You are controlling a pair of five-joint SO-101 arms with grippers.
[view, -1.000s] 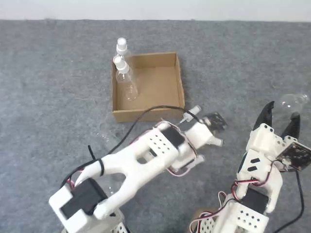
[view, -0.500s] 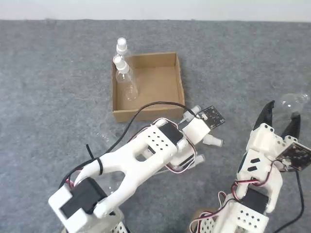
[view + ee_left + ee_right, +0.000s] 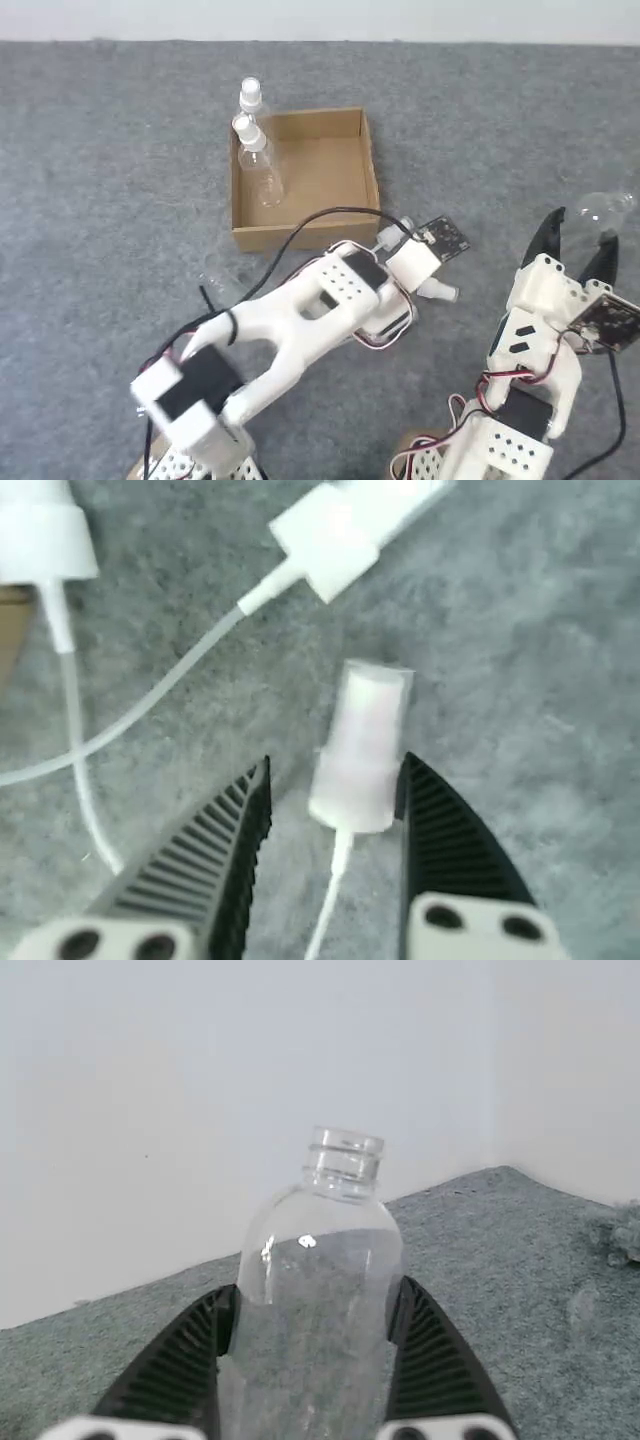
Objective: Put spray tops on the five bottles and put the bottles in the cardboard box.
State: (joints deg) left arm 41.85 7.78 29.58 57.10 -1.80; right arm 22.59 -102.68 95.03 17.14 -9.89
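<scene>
The left tool point(image 3: 335, 770) is spread wide and low over the grey carpeted surface point(image 3: 100, 200). Its two black jaws straddle a white spray top point(image 3: 360, 750) that lies flat between them, close to one jaw, with its thin dip tube trailing back toward the wrist. Two more spray tops point(image 3: 330, 530) point(image 3: 45, 540) lie on the surface beyond it.

Compared with a second ago, the left arm has swung at its base and stretched further out. Its wrist now sits slightly nearer the front right corner of the cardboard box point(image 3: 305, 237). One loose spray top that showed beside the wrist then is now covered by the arm.

The right tool point(image 3: 315, 1300) has not shifted. It is clamped on a clear, uncapped bottle point(image 3: 320, 1280), held upright with its threaded neck above the jaws, off to the right and well apart from the box.

A capped bottle point(image 3: 258, 160) rests inside the box against its left wall. Another capped bottle point(image 3: 250, 98) stands in the box's far left corner. Both are where they were.
</scene>
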